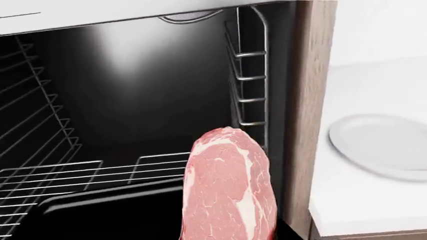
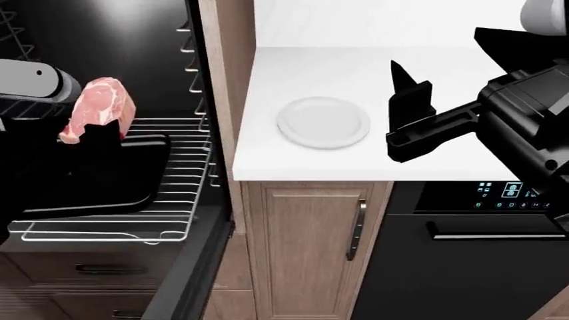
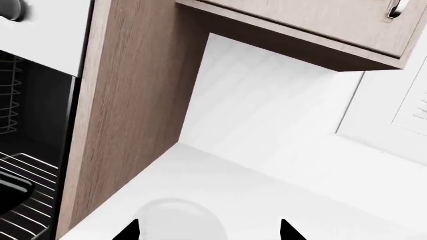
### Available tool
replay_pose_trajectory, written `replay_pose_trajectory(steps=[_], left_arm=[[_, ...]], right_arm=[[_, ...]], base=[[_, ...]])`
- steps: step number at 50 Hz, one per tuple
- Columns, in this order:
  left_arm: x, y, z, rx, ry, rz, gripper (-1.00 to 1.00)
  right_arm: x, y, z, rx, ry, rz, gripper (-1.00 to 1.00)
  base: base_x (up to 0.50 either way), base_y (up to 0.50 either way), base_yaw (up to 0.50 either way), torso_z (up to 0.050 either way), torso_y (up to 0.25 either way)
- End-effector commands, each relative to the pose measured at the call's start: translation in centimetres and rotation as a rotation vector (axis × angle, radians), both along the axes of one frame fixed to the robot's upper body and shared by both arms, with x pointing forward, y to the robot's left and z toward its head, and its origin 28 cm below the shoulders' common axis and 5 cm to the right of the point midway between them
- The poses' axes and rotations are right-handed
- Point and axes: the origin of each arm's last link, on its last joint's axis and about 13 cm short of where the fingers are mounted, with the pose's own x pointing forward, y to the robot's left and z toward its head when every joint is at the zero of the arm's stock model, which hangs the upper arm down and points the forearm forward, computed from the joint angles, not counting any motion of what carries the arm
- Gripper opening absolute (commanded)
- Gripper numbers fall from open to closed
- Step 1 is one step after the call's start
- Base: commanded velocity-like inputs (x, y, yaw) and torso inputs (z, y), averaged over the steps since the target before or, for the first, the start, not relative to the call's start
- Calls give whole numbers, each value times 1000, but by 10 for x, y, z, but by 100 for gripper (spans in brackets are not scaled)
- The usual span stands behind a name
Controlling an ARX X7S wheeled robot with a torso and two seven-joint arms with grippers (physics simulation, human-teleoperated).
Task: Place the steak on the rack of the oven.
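Oven open at head view left, black inside, top cut off by frame. White counter just beside, past wood panel. Rack pulled out, black tray sitting on it, left part hidden behind left arm. Steak upright above tray, clamped in left gripper, fingers mostly hidden by meat, lower end cut off in wrist view. Right gripper spread wide, holding nothing, over counter near white plate.
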Motion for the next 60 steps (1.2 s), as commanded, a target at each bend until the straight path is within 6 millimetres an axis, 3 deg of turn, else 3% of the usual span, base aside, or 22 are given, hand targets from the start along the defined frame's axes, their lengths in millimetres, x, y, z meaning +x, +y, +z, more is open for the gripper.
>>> replay_pose_trajectory(steps=[1,15,39,60], left_arm=[[12,11,-5,-14,17,87,-100],[28,22,-14,-34,62,143,-100],[75,32,-22,-25,112,239,-100],[92,42,-44,-11,189,314,-100]], right_arm=[[3,-1,-4,5,7,-1,100],[4,-3,-5,14,8,-4,100],[5,-4,-9,24,12,-9,100],[6,-4,-13,22,19,-11,100]], base=[[0,0,0,0,0],[0,0,0,0,1],[0,0,0,0,0],[0,0,0,0,0]])
